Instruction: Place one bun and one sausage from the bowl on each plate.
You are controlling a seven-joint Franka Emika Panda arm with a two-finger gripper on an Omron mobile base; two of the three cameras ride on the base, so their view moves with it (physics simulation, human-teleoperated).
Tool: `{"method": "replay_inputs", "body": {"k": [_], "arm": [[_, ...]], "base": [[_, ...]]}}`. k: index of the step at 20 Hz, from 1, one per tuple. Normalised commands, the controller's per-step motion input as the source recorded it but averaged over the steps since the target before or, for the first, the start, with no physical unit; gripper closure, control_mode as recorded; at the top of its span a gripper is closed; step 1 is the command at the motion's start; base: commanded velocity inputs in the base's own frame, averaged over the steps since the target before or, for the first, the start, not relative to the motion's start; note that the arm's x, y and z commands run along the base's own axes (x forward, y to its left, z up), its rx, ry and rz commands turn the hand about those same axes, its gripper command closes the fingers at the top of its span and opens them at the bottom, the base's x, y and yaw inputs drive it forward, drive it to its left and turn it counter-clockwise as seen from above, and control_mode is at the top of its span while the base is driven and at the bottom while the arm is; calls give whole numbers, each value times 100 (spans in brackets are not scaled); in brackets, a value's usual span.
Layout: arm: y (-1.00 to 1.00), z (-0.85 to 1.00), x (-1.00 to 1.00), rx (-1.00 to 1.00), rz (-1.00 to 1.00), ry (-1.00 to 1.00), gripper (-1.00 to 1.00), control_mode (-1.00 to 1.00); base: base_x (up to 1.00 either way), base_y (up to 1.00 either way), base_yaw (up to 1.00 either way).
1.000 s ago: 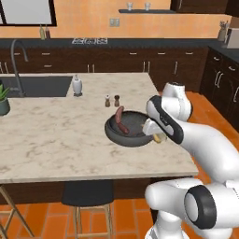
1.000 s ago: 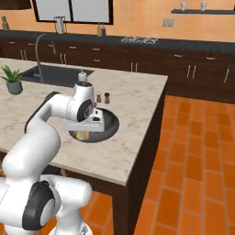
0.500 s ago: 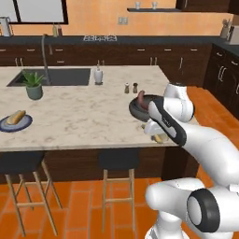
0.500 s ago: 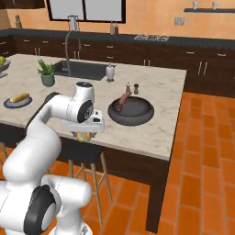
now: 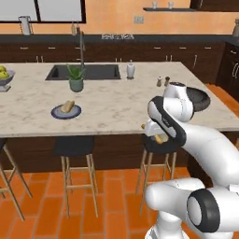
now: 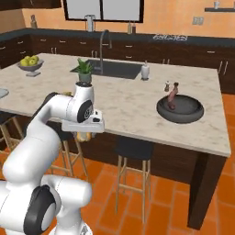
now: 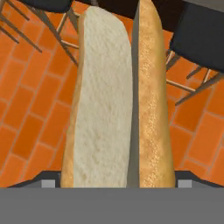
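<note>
Not a word, label or number to read anywhere here. Every surface I can see is plain and unmarked.

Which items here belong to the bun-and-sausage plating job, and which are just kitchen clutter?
Job:
bun in the gripper
bowl
sausage in the bowl
plate already holding a bun

Clutter:
fruit bowl
potted plant
soap bottle
shakers
stools

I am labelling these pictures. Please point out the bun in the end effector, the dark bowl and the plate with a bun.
bun (image 7: 109, 100), hand view, its pale cut face.
bowl (image 6: 180, 113), right base view, its front rim.
plate (image 5: 59, 115), left base view, its left rim.
</note>
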Motion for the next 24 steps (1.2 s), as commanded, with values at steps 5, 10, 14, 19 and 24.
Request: {"method": "replay_inputs", "body": {"k": [5,10,14,19,24], "arm": [[0,0,0,0,0,0,100,100],[0,0,0,0,0,0,100,100],[0,0,0,0,0,0,100,100],[0,0,0,0,0,0,100,100],[0,0,0,0,0,0,100,100]], "base": [[-4,100,11],[5,100,20],[57,94,2],[48,100,-11],[61,81,-10]]}}
